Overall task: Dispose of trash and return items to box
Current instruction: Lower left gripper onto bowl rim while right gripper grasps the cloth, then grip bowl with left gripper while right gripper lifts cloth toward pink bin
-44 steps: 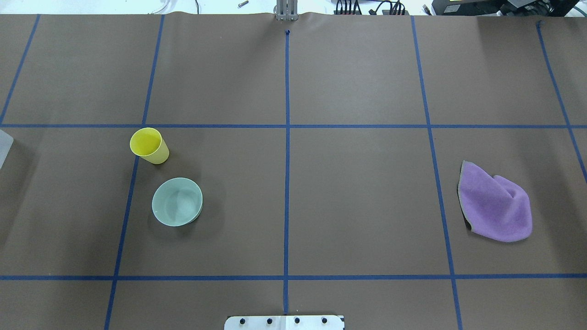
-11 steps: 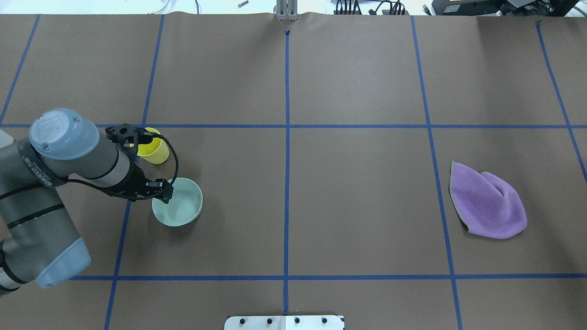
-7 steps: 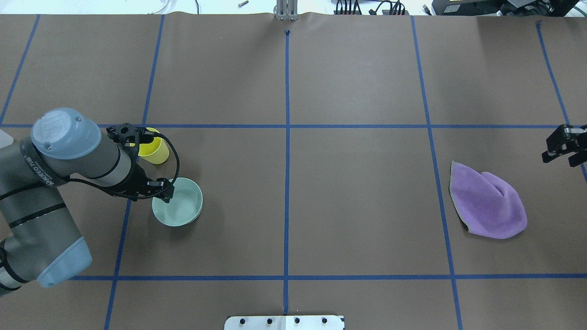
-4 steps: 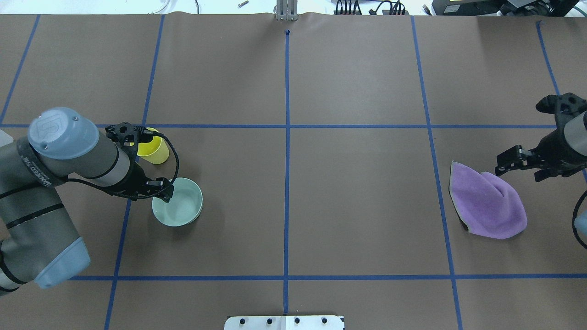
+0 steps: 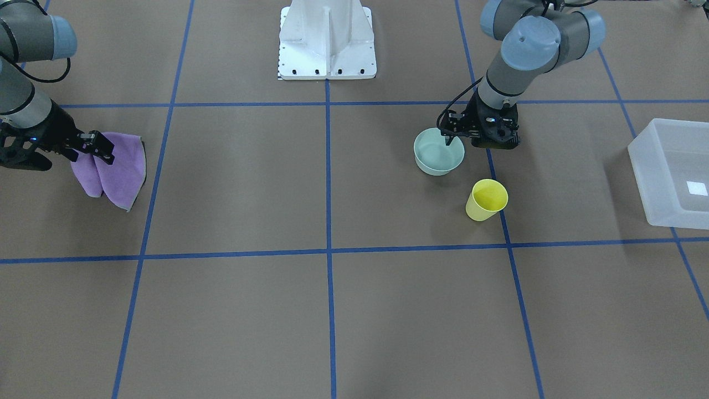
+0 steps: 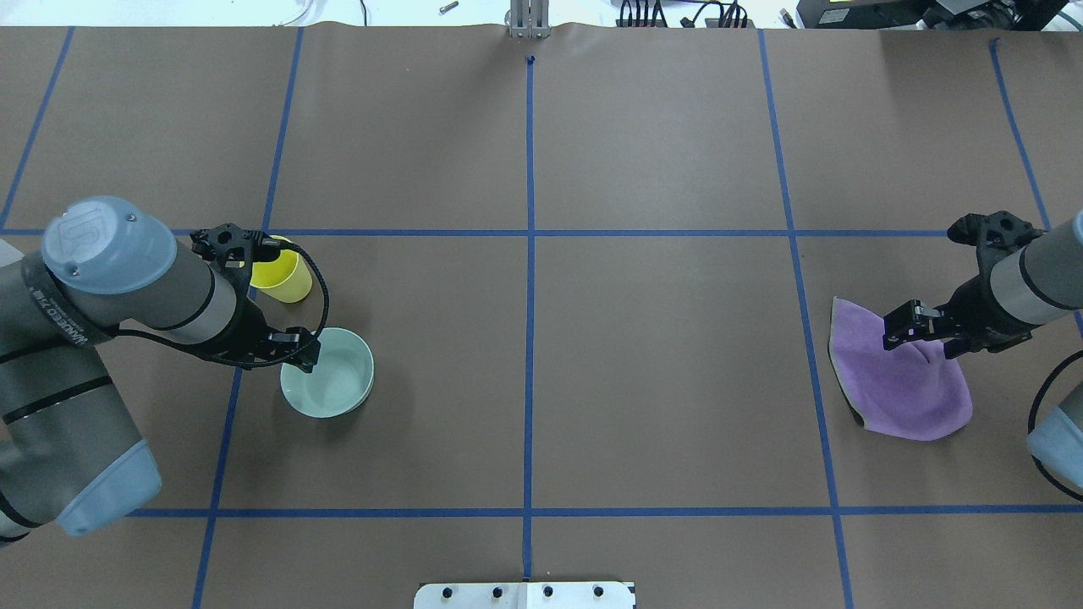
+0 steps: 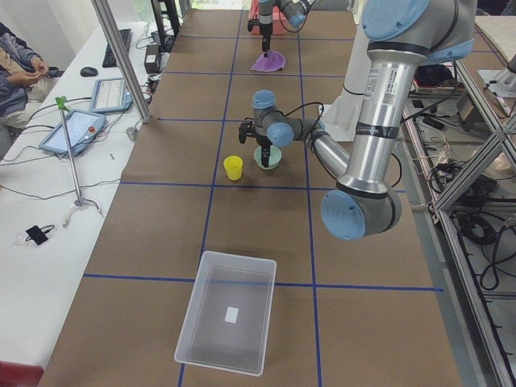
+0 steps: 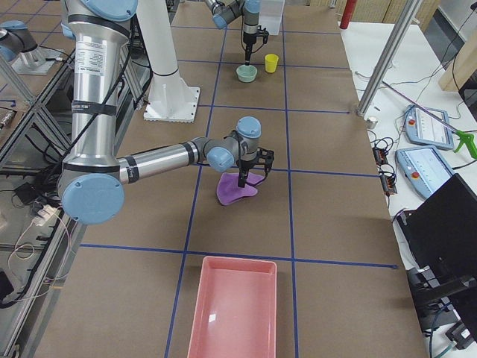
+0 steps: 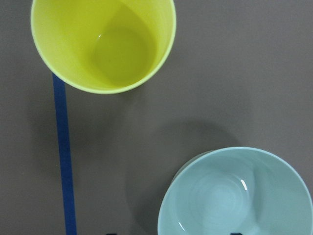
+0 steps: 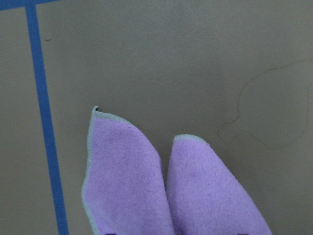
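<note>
Now, step: twin pick-up, by the look of it, with the bowl (image 6: 332, 375) for the left gripper (image 6: 298, 355) and the purple cloth (image 6: 901, 389) for the right gripper (image 6: 918, 332); no lift yet.
Next move: close on the bowl's rim, raise it level, carry it out to the box (image 5: 642, 180); pinch the cloth's raised fold before any lift.
Left gripper: spread, astride the bowl's rim on the robot's left, one finger inside, one outside; not yet pinching, as far as can be judged.
Right gripper: spread, poised over the cloth's folds; touching or not, cannot tell.
Bowl: upright on the table, nothing inside.
Yellow cup (image 6: 286, 277): upright just beyond the bowl, apart from it.
Box: farthest out, well apart at the table's left end, holding none of these things.
</note>
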`<action>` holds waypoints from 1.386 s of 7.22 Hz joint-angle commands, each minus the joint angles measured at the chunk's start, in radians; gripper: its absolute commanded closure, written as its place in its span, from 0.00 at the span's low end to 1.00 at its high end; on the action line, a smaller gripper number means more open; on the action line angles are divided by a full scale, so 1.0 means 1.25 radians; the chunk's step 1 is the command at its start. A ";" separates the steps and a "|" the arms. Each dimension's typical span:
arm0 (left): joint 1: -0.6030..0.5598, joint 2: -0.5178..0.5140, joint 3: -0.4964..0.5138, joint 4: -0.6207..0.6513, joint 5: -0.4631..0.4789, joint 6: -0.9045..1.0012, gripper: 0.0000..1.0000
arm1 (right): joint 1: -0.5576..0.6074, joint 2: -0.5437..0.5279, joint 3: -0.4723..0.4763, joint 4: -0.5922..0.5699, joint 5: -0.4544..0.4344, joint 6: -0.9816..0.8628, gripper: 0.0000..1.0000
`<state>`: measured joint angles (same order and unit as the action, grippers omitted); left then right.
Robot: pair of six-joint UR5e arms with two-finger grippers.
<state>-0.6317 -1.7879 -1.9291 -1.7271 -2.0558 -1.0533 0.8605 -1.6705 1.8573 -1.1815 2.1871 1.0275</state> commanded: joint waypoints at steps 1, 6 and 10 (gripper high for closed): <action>-0.001 0.001 -0.004 0.004 -0.001 0.000 0.18 | -0.011 -0.001 -0.008 0.002 0.004 0.001 0.87; 0.005 -0.003 0.012 0.004 -0.002 -0.055 0.18 | 0.056 -0.040 0.083 -0.022 0.066 -0.012 1.00; 0.017 -0.004 0.040 -0.001 -0.001 -0.062 0.24 | 0.366 -0.022 0.226 -0.503 0.135 -0.508 1.00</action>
<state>-0.6136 -1.7978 -1.8896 -1.7275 -2.0581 -1.1309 1.1846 -1.7181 2.0766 -1.5392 2.3553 0.6672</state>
